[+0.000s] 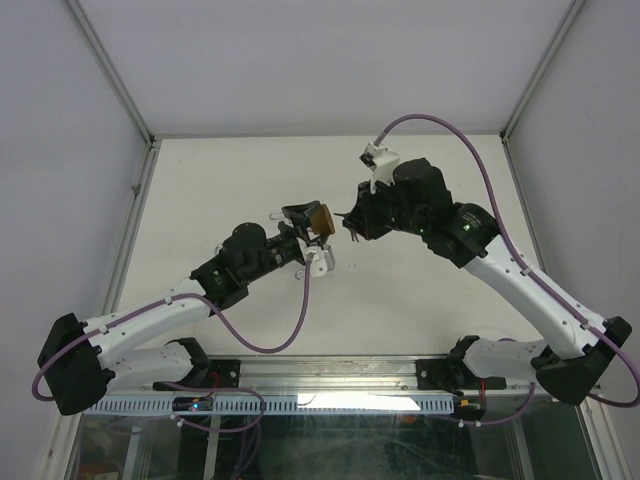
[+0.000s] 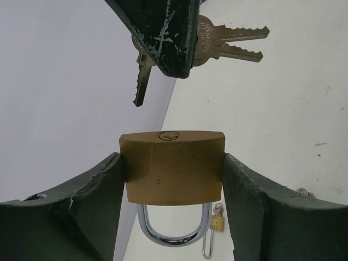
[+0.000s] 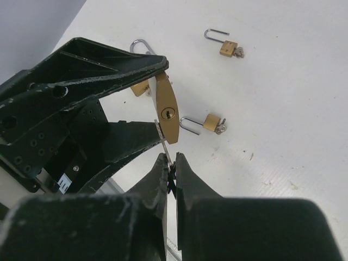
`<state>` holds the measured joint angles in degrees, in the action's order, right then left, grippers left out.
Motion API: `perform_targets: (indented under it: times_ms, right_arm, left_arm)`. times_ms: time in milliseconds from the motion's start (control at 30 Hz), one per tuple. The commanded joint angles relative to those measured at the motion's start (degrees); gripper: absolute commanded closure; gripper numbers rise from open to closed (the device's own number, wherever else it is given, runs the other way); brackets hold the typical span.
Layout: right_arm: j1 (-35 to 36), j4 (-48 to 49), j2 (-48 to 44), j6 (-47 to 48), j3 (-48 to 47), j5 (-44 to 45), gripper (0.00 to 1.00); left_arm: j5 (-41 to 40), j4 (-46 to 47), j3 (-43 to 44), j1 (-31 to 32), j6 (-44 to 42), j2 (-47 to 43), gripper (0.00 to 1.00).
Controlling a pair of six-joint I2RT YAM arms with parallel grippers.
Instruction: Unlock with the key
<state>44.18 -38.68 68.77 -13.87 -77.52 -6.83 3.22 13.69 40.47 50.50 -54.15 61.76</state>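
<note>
Padlock (image 2: 174, 174) is sitting clamped in the left gripper (image 2: 172, 160), keyhole (image 3: 168, 114) end facing the right gripper (image 3: 171, 166), which is pinching the key (image 3: 162, 135); blade's aiming straight ahead, tip hovering just beside the hole.

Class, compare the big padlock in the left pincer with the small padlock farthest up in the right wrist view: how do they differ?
The big padlock is far larger than the small padlock. The big one is clamped in the left pincer, off the table; the small one lies flat on it. The big one's shackle sits closed; the small one's stands open. Both have brass bodies and silvery shackles.
</note>
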Motion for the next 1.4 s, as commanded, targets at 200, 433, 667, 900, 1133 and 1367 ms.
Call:
perform_targets:
  times_ms: [200,433,667,900,1133,1367]
  right_arm:
    - [0.3,1.2,-0.9,3.1,-2.3,-1.5,1.00]
    - [0.3,1.7,-1.1,2.4,0.2,-2.0,1.00]
    - [0.3,1.2,-1.0,2.9,1.6,-0.7,1.00]
    - [0.3,3.8,0.2,1.8,0.8,-1.5,1.00]
    - [0.0,5.2,0.2,1.6,0.5,-2.1,1.00]
    - [0.0,4.0,1.2,1.3,-1.0,-3.6,1.00]
  left_arm:
    - [6.5,9.7,4.2,-0.8,-1.2,-2.4,1.00]
    - [7.0,10.1,4.4,-0.7,-1.8,-1.9,1.00]
    - [5.7,11.4,4.0,-0.6,-3.9,-1.7,1.00]
    - [5.9,12.1,4.0,-0.7,-4.8,-1.5,1.00]
    - [6.3,11.6,4.2,-0.7,-4.8,-1.5,1.00]
    - [7.0,9.7,4.7,-0.7,-7.5,-1.4,1.00]
